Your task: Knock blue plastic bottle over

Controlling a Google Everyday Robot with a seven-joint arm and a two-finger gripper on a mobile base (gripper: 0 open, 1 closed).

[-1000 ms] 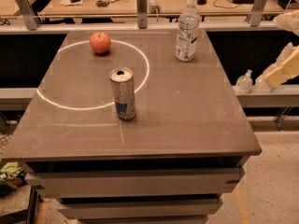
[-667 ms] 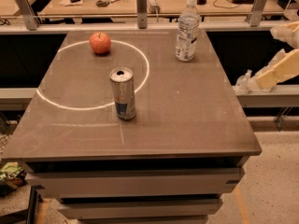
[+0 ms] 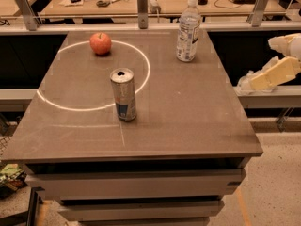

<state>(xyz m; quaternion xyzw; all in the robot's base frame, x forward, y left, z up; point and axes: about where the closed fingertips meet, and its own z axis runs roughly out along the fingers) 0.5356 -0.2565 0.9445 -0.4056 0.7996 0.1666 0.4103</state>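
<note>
The blue plastic bottle (image 3: 188,29) stands upright near the far right of the brown table (image 3: 188,112). It is clear and ribbed, with a white cap and a pale label. My gripper (image 3: 245,82) is off the table's right edge, on a cream arm (image 3: 277,72) that comes in from the right. It is lower than the bottle's top, to the right of the bottle and nearer the camera, well apart from it.
A silver-and-blue drink can (image 3: 123,94) stands upright mid-table, just outside a white chalk circle (image 3: 141,79). A red apple (image 3: 100,43) sits at the far left inside the circle. Behind the table is a counter with metal posts (image 3: 142,1) and clutter.
The arm at the right edge has shifted its pose, and more of its upper part shows now. The gripper tip is a little lower than it was. Bottle, can and apple have not moved.
</note>
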